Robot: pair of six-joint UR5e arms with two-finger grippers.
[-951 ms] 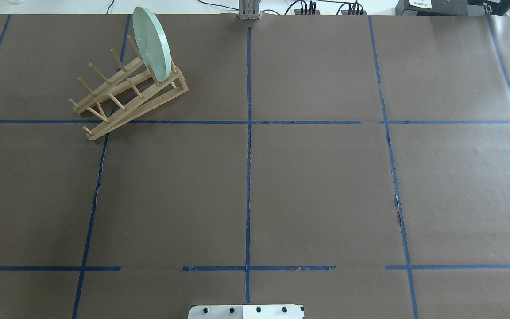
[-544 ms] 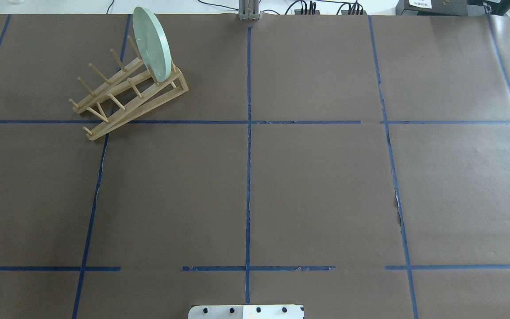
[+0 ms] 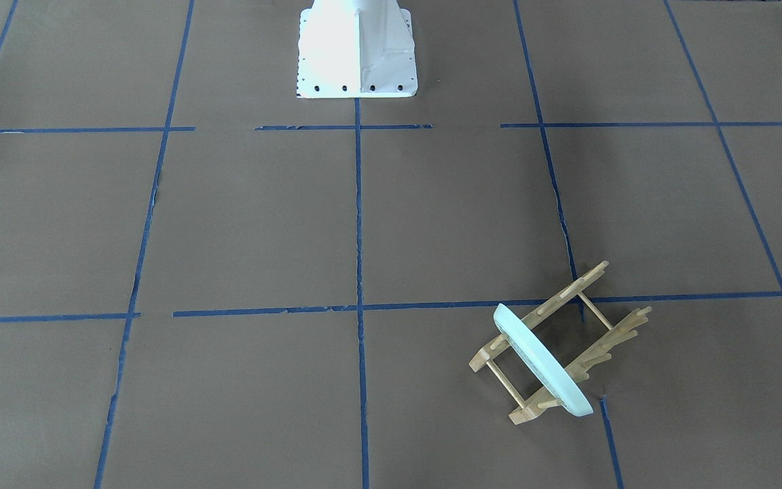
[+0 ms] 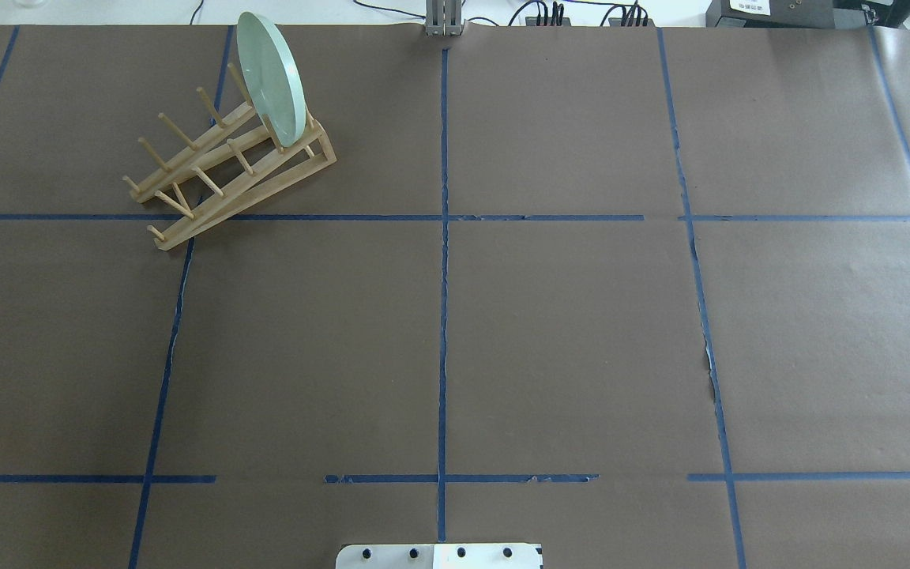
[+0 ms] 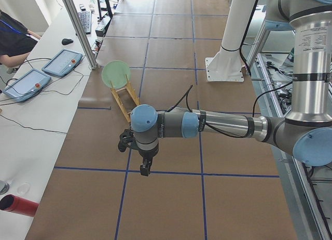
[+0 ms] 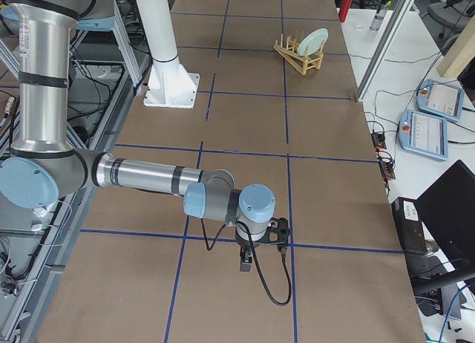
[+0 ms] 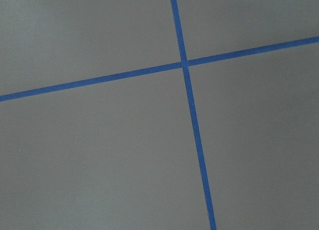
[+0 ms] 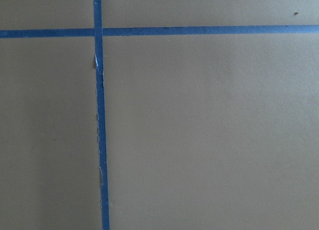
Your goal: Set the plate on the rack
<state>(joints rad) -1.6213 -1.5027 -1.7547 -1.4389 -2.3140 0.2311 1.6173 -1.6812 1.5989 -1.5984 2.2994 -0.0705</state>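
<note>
The pale mint-green plate stands on edge between the pegs at the far end of the small wooden rack, at the table's far left. Both also show in the front view, the plate upright across the rack. No gripper shows in the overhead or front views. In the left side view my left gripper points down over the table, well short of the plate. In the right side view my right gripper hangs far from the plate. I cannot tell whether either is open. The wrist views show only brown paper and blue tape.
The white robot base sits at the near edge of the table. A metal post stands at the far edge. Tablets and a red bottle lie on the side bench, where an operator sits.
</note>
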